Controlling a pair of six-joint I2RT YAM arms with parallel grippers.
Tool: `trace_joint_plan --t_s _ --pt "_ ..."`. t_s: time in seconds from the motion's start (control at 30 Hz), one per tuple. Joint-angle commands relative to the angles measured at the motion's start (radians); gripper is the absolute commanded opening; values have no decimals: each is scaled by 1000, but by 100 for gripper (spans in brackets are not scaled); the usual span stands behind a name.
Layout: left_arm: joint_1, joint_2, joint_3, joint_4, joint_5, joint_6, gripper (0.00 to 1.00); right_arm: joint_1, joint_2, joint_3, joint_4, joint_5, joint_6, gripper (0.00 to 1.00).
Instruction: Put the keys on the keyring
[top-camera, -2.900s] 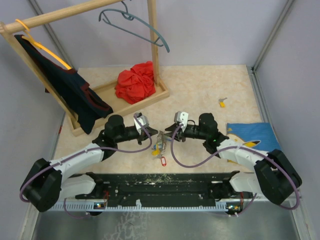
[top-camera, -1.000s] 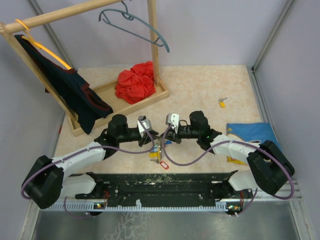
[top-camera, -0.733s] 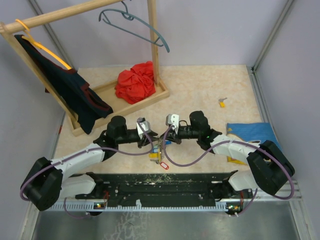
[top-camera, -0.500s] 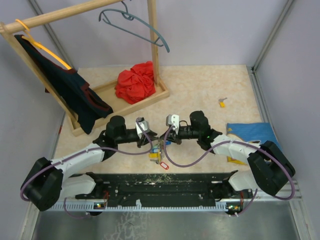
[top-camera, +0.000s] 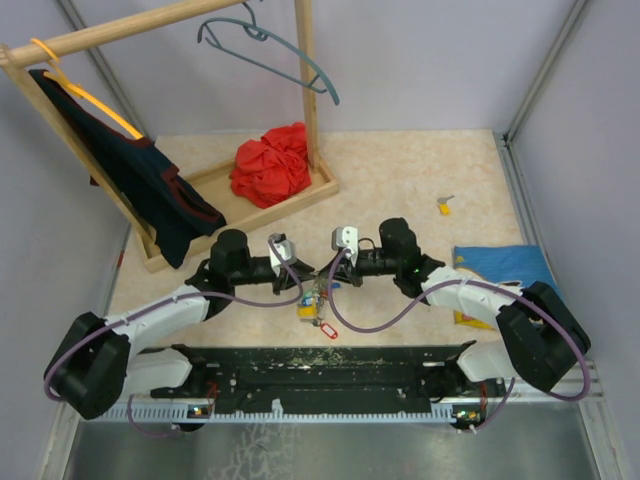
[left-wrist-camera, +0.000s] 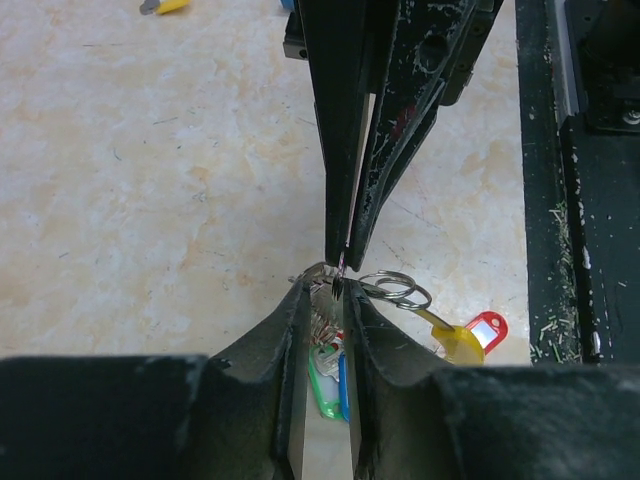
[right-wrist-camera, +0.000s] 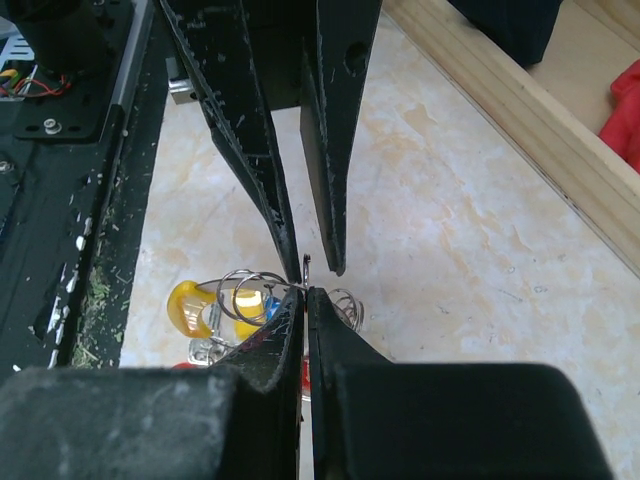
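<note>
The keys (top-camera: 314, 302) hang bunched over the table between my two grippers. In the left wrist view, green (left-wrist-camera: 324, 389) and blue (left-wrist-camera: 344, 384) tags show between my left fingers, and a yellow key head (left-wrist-camera: 455, 340) and a red tag (left-wrist-camera: 484, 327) lie to the right. The keyring (left-wrist-camera: 404, 300) is looped thin wire, also in the right wrist view (right-wrist-camera: 248, 281). My right gripper (right-wrist-camera: 306, 292) is shut on the ring's wire, tip to tip with my left gripper (left-wrist-camera: 327, 292). The left jaws stand a narrow gap apart around the wire.
A lone yellow key (top-camera: 443, 206) lies at the back right. A blue cloth (top-camera: 500, 265) lies by the right arm. A wooden rack (top-camera: 250, 200) with a red cloth (top-camera: 272, 163) and a grey hanger (top-camera: 270, 45) stands at the back left. A black rail (top-camera: 320, 365) runs along the near edge.
My right gripper has moved left onto the key bunch since the earliest frame. In the last second my left gripper has drawn back slightly to the left.
</note>
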Motion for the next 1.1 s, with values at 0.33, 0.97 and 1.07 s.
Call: trace_joint_plan --t_s 0.33,0.97,1.07 --pt "4 30 24 15 68 -3 21 -3 -15 78 27 -75 -9 0" --pt "4 11 26 45 82 -26 3 20 32 124 -120 -29 -81 0" --pt "4 7 21 57 66 -36 1 20 32 127 -148 -7 -88 0"
